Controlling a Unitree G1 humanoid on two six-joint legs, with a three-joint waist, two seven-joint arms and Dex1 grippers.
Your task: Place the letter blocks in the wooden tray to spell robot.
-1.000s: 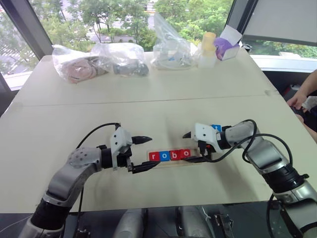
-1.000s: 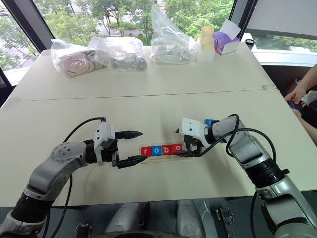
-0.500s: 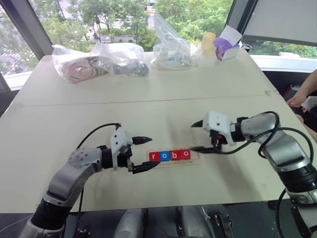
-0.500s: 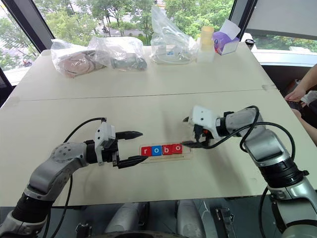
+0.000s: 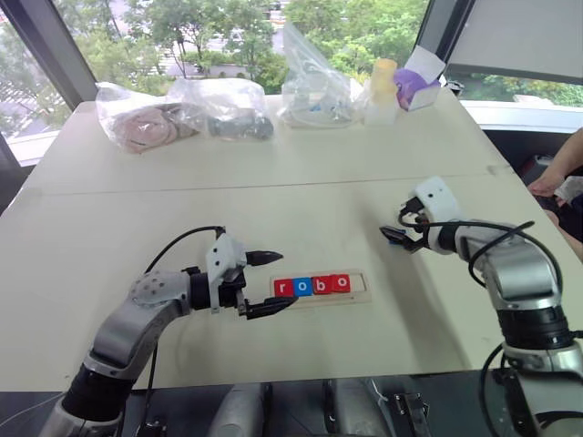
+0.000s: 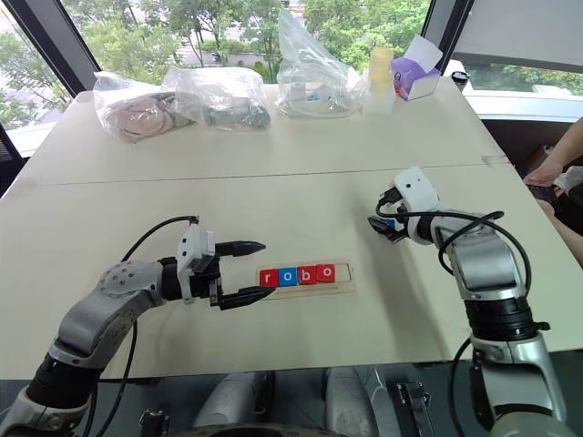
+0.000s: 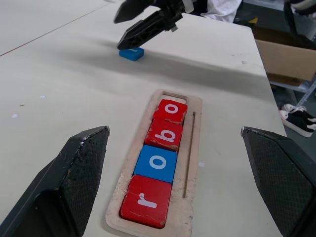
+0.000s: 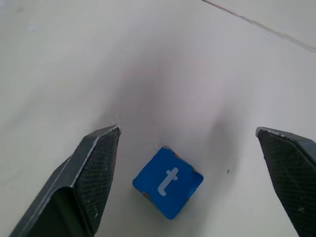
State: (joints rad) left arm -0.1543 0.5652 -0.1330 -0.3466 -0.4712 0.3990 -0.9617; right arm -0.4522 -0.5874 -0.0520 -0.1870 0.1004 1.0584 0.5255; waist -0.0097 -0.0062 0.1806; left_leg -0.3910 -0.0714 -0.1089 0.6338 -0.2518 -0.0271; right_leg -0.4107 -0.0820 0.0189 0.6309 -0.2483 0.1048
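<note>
Now the blue t block (image 8: 168,182) lies flat on the pale worktop (image 5: 273,196), right of the middle of the head view, just under the right gripper (image 6: 386,227). That gripper's jaws are wide open and hold nothing; in the right wrist view the block sits between the two black fingers (image 8: 91,168) but does not touch them. The block looks small, hard and light, with flat sides, so it will likely not bend or break. It sits turned like a diamond, so I think the best hold is on two flat sides facing each other, not on the corners, where it may slip or spin. The wooden tray (image 7: 193,133) lies low in the middle of the head view. It holds four letter blocks in a row, side by side: a red r (image 7: 146,201), a blue o (image 7: 157,163), a red b (image 7: 167,134) and a red o (image 7: 171,109). One spot past the last o is bare, and that is where the t should go. The left gripper (image 5: 270,283) hangs just left of the tray, near the r end, with its jaws wide open and nothing in them. Bags (image 5: 187,107) lie at the top of the head view.
</note>
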